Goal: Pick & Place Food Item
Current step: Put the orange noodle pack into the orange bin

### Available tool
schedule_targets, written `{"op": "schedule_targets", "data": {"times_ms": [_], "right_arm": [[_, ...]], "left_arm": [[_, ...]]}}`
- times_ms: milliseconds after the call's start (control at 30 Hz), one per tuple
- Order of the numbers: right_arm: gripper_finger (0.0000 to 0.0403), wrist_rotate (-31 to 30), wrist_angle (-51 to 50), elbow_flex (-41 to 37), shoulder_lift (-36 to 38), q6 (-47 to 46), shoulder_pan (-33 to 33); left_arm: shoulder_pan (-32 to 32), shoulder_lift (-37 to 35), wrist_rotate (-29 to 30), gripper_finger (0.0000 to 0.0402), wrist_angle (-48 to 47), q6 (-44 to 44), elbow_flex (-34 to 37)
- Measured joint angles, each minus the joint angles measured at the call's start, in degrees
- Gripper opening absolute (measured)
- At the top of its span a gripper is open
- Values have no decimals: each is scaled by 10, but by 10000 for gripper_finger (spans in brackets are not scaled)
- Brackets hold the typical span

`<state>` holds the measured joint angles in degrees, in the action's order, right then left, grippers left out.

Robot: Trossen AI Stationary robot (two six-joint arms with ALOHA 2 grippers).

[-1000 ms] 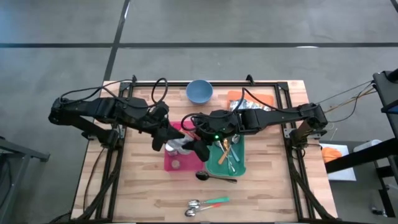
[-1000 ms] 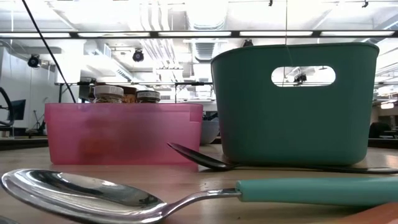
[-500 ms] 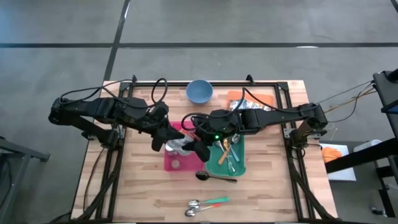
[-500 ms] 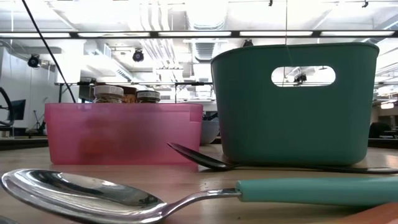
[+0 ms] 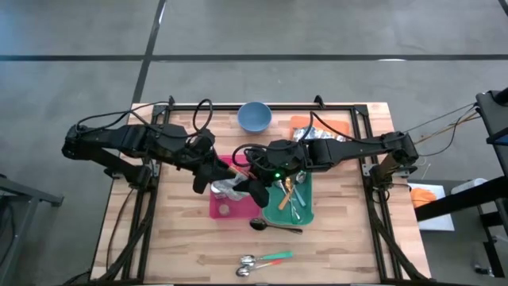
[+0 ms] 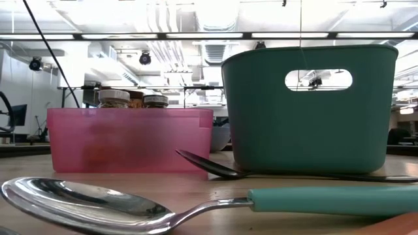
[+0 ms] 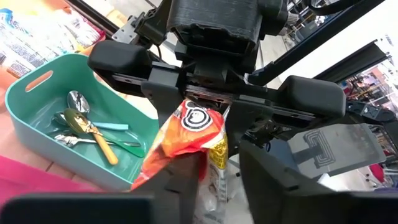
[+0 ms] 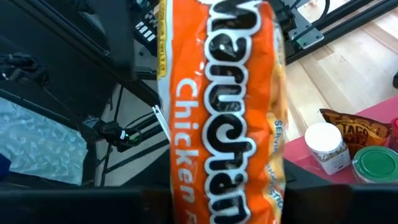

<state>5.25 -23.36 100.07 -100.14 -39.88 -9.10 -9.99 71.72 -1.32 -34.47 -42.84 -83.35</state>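
Observation:
An orange instant-noodle packet (image 7: 189, 140) (image 8: 227, 106) is held in the air over the pink bin (image 5: 225, 208), between my two grippers. My right gripper (image 7: 208, 94) (image 5: 251, 184) comes from the table's right and is shut on one end of the packet. My left gripper (image 7: 227, 182) (image 5: 211, 178) comes from the left. Its fingers stand apart on either side of the packet's other end, with a pale gap showing beside one finger (image 7: 273, 180). In the high view the packet (image 5: 230, 187) shows pale between the two hands. My right gripper pinches the packet's end (image 7: 204, 111) between its two fingers, coming from the table's right and slanting a little down. The packet reaches away from it toward my left gripper, lifted clear above the pink bin. My left gripper: one finger (image 7: 180, 186) overlaps the packet's other end; whether it touches, I cannot tell.
The pink bin holds a white-lidded jar (image 8: 326, 148), a green-lidded jar (image 8: 373, 165) and a taco packet (image 8: 348, 121). Beside it, the teal bin (image 5: 295, 208) holds cutlery. There is a blue bowl (image 5: 255, 116) at the far edge, orange packets (image 5: 317, 127) at far right and spoons (image 5: 266, 260) near the front.

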Motion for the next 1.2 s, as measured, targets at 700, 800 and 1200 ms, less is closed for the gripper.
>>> {"op": "schedule_targets", "data": {"times_ms": [700,800,1200], "right_arm": [[71,11,6,1,2,5,0],[71,11,13,1,3,5,0],[70,13,18,1,4,0,0]], "left_arm": [[3,-17,9,262,35,60,0],[3,-23,21,262,35,65,0],[4,-41,52,262,34,71,0]]}}
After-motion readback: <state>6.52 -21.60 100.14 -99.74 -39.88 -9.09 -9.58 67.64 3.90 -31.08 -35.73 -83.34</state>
